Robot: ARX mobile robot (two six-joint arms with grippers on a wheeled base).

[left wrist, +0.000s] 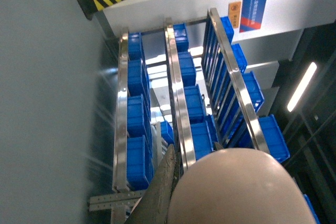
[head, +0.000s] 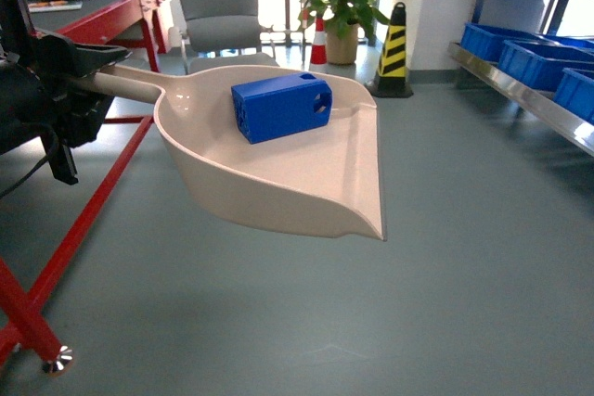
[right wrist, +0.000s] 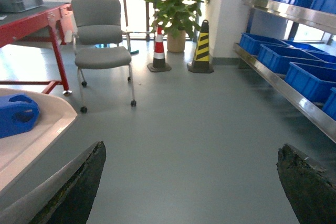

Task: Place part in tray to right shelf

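**Q:** Beige scoop handle, who's got it?

**A:** Left gripper (head: 88,76), at the left edge of the head view, clamped round the tray (head: 278,178) handle. Right gripper (right wrist: 189,182) fingers are spread wide at the bottom corners of its own view, holding nothing.

**Q:** And the blue part?

**A:** The part (head: 281,106) lies inside the tray, toward the back wall, frame centre. The right shelf (head: 520,90) sits well apart at the upper right, blue crates (head: 538,60) on it.

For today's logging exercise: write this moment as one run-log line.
left pincer: holds tray handle | part: in tray | right pincer: open, empty | right shelf: not reached
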